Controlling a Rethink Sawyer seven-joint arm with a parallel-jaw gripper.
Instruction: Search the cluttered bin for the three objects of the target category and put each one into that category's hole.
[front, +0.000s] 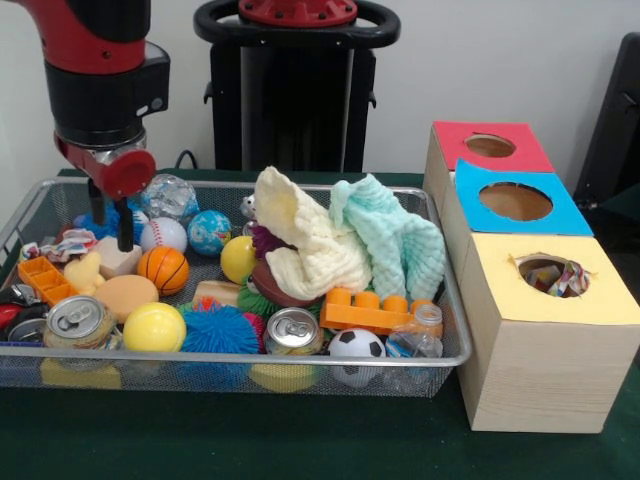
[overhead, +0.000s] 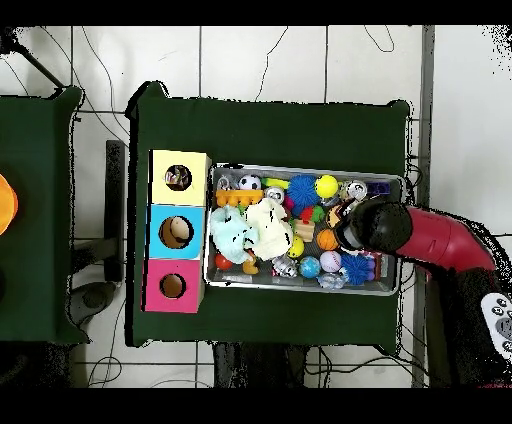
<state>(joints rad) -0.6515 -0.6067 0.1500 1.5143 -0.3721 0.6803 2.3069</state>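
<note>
Front view, from the left: the red and black arm comes down over the left end of the wire mesh bin (front: 445, 290), and its end effector (front: 112, 220) hangs low among the clutter there, beside a baseball (front: 163, 233) and above a pale block. Its fingers are apart; only dark stems show below the red wrist. Around it lie an orange tray piece (front: 45, 279), a small basketball (front: 163, 269), a soda can (front: 78, 320) and a yellow ball (front: 154, 327). Toward the middle sit a blue spiky ball (front: 219, 329), a second can (front: 293, 330), a globe-print ball (front: 209, 231) and a heaped cream cloth (front: 308, 243). Next to it on the right is a mint cloth (front: 397, 240), with an orange toy brick (front: 369, 311) and a soccer ball (front: 356, 346) at the front rim. To the right of the bin, on the green bench (front: 250, 440), stand three wooden boxes, each with one hole: red hole (front: 490, 146) farthest, blue hole (front: 516, 201) in the middle, yellow hole (front: 552, 274) nearest, something crumpled showing inside the yellow one.
</note>
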